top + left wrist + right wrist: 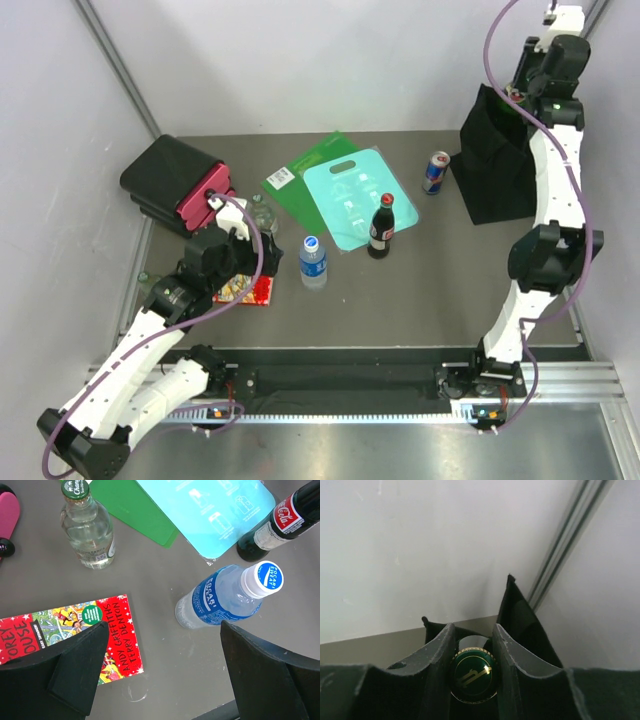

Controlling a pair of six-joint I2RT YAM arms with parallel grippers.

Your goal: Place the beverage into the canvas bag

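We see the right gripper [472, 639] clamping a green-capped bottle [472, 676] over the canvas bag [495, 170], left gripper [161, 645] gaping empty — the floppy rim could catch it on release.

Five bottles: cola bottle [381, 228], Pocari bottle [313, 262], glass bottle [87, 527], gold-logo bottle [472, 675], far-left bottle. One can [436, 172]. One bag [495, 170]. One case [172, 178]. One book [115, 630]. Two sheets: green sheet [300, 175], teal sheet [350, 200].

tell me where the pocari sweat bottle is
In the top view the Pocari Sweat bottle stands mid-table, between the red book and the cola bottle.
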